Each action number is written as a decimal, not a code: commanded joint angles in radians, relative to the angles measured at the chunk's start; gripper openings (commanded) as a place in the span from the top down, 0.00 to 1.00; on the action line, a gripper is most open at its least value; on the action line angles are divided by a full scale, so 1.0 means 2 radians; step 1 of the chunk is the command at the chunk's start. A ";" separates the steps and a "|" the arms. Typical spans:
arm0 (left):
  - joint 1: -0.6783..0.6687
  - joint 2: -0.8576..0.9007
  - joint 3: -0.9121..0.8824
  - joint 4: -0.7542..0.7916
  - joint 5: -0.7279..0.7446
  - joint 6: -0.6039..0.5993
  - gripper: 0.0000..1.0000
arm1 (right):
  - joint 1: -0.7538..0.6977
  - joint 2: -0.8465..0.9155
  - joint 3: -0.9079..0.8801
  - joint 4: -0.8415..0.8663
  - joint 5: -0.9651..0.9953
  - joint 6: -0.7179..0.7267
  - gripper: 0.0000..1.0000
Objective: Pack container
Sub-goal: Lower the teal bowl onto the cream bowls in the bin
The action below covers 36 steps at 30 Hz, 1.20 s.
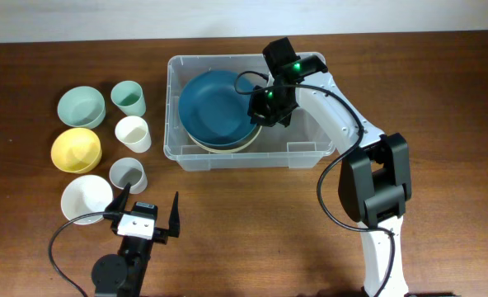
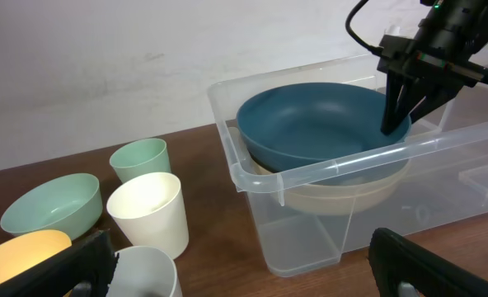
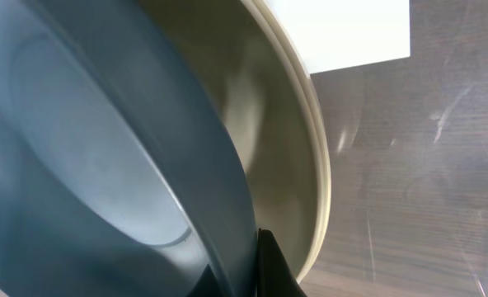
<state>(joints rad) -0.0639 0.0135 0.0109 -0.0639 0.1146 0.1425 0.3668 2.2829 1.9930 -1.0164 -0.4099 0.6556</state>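
Observation:
The container is a clear plastic bin at the table's back centre. In it a blue bowl rests tilted in a cream bowl. My right gripper reaches down into the container and is shut on the blue bowl's right rim, one finger on each side of it. The right wrist view shows the blue bowl, the cream bowl, the container's white label and my right gripper. My left gripper is open and empty near the front edge. The left wrist view shows the container and the blue bowl.
Left of the container stand a mint bowl, a yellow bowl, a white bowl, a mint cup, a white cup and a grey cup. The grey cup is just ahead of my left gripper.

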 commanded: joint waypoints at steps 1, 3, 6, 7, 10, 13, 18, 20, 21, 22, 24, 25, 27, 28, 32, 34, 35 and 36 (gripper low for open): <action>0.003 -0.004 -0.001 -0.003 -0.003 0.008 0.00 | -0.001 0.004 -0.002 0.000 -0.013 0.002 0.95; 0.003 -0.004 -0.001 -0.003 -0.003 0.008 0.00 | -0.002 0.004 -0.002 0.000 -0.012 0.002 0.96; 0.003 -0.004 -0.001 -0.003 -0.003 0.008 0.00 | -0.006 0.004 -0.002 -0.005 -0.012 0.004 0.95; 0.003 -0.004 -0.001 -0.003 -0.003 0.008 0.00 | -0.007 0.004 -0.002 -0.007 -0.012 0.004 0.95; 0.003 -0.004 -0.001 -0.003 -0.004 0.008 0.00 | -0.011 0.004 -0.002 -0.012 -0.012 0.003 0.94; 0.003 -0.004 -0.001 -0.003 -0.004 0.008 0.00 | -0.013 0.003 -0.002 -0.015 -0.012 0.003 0.92; 0.003 -0.004 -0.001 -0.003 -0.004 0.008 0.00 | -0.013 0.004 -0.002 -0.015 -0.012 0.002 0.82; 0.003 -0.004 -0.001 -0.003 -0.004 0.008 0.00 | -0.013 0.004 -0.002 -0.016 -0.012 0.001 0.80; 0.003 -0.004 -0.001 -0.003 -0.003 0.008 0.00 | -0.013 0.004 -0.002 -0.016 -0.012 0.001 0.79; 0.003 -0.004 -0.001 -0.003 -0.004 0.008 0.00 | -0.013 0.003 -0.002 -0.017 -0.012 0.001 0.77; 0.003 -0.004 -0.001 -0.003 -0.004 0.008 0.00 | -0.013 0.004 -0.002 -0.018 -0.012 0.001 0.76; 0.003 -0.004 -0.001 -0.003 -0.004 0.008 0.00 | -0.013 0.004 -0.002 -0.018 -0.012 0.001 0.76; 0.003 -0.004 -0.001 -0.003 -0.004 0.008 0.00 | -0.013 0.004 -0.002 -0.017 -0.012 0.002 0.76; 0.003 -0.004 -0.001 -0.003 -0.003 0.008 0.00 | -0.013 0.004 -0.002 -0.017 -0.012 0.001 0.76; 0.003 -0.004 -0.001 -0.003 -0.004 0.008 0.00 | -0.013 0.004 -0.002 -0.017 -0.012 0.001 0.77; 0.003 -0.004 -0.001 -0.003 -0.003 0.008 0.00 | -0.013 0.004 -0.002 -0.017 -0.012 0.001 0.77; 0.003 -0.004 -0.001 -0.003 -0.004 0.008 0.00 | -0.013 0.004 -0.002 -0.017 -0.012 0.001 0.77; 0.003 -0.004 -0.001 -0.003 -0.004 0.008 0.00 | -0.013 0.004 -0.002 -0.017 -0.012 0.001 0.77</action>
<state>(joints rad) -0.0639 0.0135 0.0109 -0.0639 0.1146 0.1425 0.3454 2.2829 1.9930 -1.0473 -0.4210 0.6579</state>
